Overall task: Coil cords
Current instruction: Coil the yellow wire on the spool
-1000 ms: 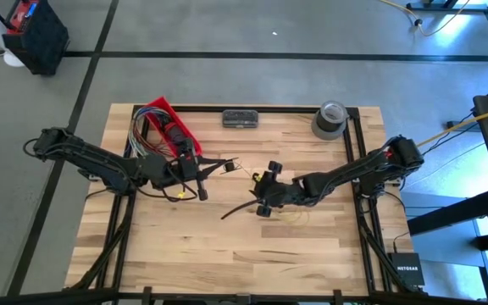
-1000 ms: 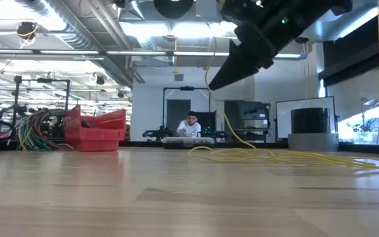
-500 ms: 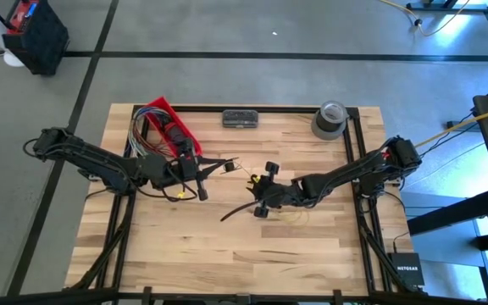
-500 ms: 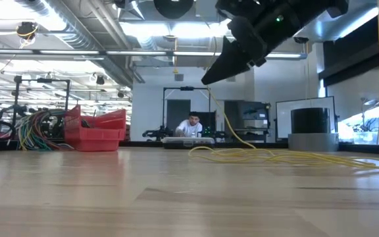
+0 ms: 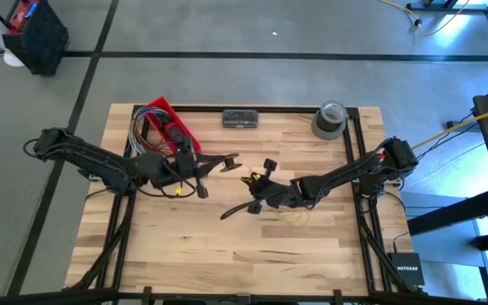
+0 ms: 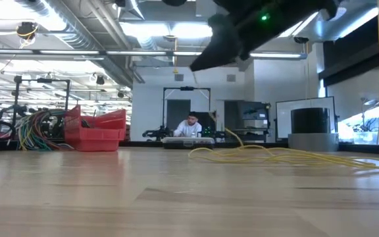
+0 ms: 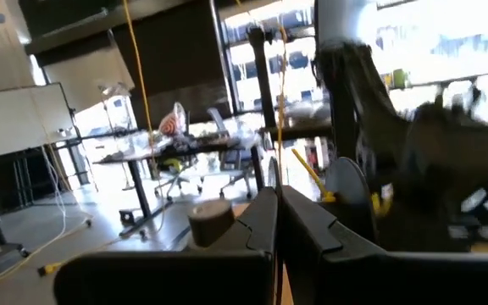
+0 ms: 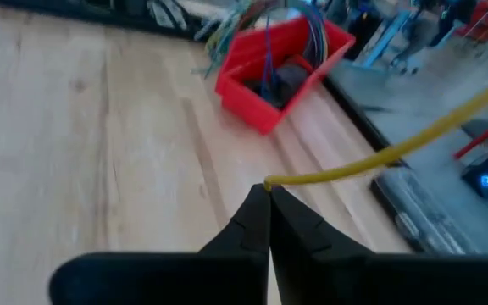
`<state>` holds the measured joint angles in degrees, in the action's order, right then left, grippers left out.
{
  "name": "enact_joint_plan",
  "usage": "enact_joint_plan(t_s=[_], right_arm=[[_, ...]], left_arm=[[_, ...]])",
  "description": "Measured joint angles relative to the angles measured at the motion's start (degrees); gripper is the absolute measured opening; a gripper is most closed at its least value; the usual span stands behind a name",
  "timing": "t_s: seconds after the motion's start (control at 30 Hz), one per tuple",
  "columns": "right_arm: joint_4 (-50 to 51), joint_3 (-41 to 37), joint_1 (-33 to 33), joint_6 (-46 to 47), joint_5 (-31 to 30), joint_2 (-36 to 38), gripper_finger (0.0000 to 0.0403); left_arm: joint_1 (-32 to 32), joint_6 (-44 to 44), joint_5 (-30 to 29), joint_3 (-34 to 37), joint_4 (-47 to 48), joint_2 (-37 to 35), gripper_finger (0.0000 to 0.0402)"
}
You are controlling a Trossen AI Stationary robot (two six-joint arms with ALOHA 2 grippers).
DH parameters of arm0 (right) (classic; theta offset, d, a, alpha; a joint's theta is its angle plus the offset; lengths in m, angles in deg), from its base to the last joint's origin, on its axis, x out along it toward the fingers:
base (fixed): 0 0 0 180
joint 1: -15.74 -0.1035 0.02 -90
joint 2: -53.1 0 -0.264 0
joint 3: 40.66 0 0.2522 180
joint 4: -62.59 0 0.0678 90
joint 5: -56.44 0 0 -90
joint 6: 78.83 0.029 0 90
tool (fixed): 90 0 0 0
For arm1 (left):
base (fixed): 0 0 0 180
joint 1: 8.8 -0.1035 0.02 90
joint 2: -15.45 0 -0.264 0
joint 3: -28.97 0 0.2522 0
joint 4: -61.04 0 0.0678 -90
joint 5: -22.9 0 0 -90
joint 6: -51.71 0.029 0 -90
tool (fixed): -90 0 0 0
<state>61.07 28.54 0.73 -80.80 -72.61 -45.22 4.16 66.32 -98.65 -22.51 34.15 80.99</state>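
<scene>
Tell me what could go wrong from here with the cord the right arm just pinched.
1. The right end effector holds the yellow cord only at its very fingertips, so a pull may slip it free.
2. The rest of the cord lies in loose loops on the table; lifting could tangle them.
3. The left end effector, shut, sits close by, so the arms might collide.

Bright overhead light, blurred wrist views

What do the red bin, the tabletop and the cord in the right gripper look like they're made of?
Red bin: probably moulded plastic, uniform colour, smooth walls.
Tabletop: wood, pale planks with visible grain and seams, matte.
Cord: thin, yellow, flexible, bending from the shut right gripper; fibre or plastic sheath, can't tell.
</scene>
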Motion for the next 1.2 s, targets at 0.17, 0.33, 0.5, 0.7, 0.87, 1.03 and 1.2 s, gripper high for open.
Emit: enact_joint_plan(t_s=[0.17, 0.33, 0.5, 0.7, 0.87, 1.03, 1.2], right_arm=[[-7.30, -0.02, 0.44, -3.03, 0.01, -3.96, 0.0007], [-5.65, -0.07, 0.41, -2.48, 1.33, -4.65, 0.0018], [4.36, -0.04, -1.40, 0.19, 1.73, 1.56, 0.0083], [21.37, -0.02, -5.46, 1.41, 1.25, 14.97, 0.0149], [21.60, 0.04, -7.27, 0.72, 1.04, 22.33, 0.0160], [12.39, 0.04, -5.51, -6.53, 1.43, 23.38, 0.0155], [0.84, 0.07, -1.33, -12.09, 15.53, 19.03, 0.0136]], left_arm=[[-0.01, -0.01, 1.92, 0.01, -2.94, 1.86, 0.0001], [0.01, 1.00, 2.09, 0.01, -1.59, 2.23, 0.0001], [0.57, 2.84, 2.07, 0.01, -1.48, 2.21, 0.0001], [1.37, 5.35, 2.24, 0.01, 0.11, 1.84, 0.0001], [1.35, 5.47, 2.52, 0.01, 0.77, 1.83, 0.0001], [1.15, 6.54, 14.53, 0.01, 2.23, 1.88, 0.0001], [1.32, 8.37, 19.36, -0.01, 3.59, 1.94, 0.0001]])
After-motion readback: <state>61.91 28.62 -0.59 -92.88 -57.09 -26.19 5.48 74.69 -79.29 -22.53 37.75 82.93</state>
